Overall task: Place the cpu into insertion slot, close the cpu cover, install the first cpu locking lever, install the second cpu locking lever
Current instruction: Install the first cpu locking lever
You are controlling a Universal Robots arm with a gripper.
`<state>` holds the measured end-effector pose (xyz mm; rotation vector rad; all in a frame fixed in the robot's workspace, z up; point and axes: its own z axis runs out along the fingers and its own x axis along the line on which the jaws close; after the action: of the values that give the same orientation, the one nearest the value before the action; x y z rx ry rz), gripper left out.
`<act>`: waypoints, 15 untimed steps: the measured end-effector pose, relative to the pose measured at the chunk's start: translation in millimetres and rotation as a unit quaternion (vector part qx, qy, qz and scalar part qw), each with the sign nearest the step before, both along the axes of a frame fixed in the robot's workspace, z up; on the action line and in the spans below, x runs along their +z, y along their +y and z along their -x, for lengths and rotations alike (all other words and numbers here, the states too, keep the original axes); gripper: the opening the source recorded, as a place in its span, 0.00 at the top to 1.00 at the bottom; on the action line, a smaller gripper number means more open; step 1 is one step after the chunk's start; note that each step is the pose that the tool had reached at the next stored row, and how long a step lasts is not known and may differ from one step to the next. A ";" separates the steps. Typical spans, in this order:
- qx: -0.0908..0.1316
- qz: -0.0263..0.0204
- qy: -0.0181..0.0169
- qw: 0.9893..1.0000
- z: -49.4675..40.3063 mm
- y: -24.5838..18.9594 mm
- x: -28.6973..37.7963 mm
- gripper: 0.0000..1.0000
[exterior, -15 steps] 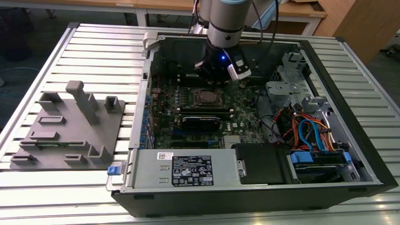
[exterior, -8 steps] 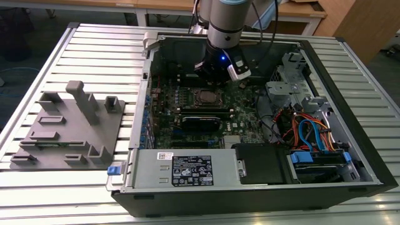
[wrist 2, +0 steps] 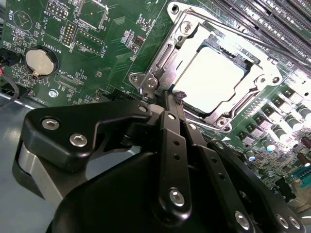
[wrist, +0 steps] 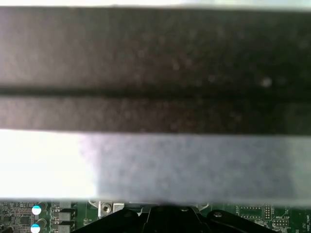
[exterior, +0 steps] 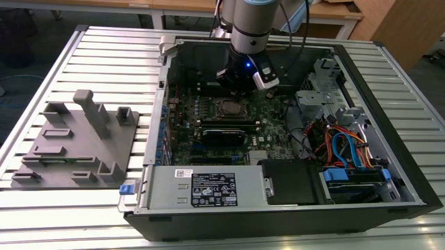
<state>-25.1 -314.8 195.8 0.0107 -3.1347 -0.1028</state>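
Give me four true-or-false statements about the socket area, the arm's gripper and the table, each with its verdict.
1. The dull silver-tan square cpu shows through the window of the thin silver metal cpu cover. True.
2. That cover stands raised upright. False: it lies flat around the cpu.
3. The black gripper has its fingers spread wide. False: they are together, tips by a corner of the cover.
4. The grey moulded fixture tray lies outside the black computer case, on the exterior view's left. True.
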 end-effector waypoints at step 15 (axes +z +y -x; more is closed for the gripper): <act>0.000 -0.003 0.000 1.000 8.7 0.0 14.5 0.90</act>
<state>-33.9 -314.8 210.2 0.0108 -3.1341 -0.1127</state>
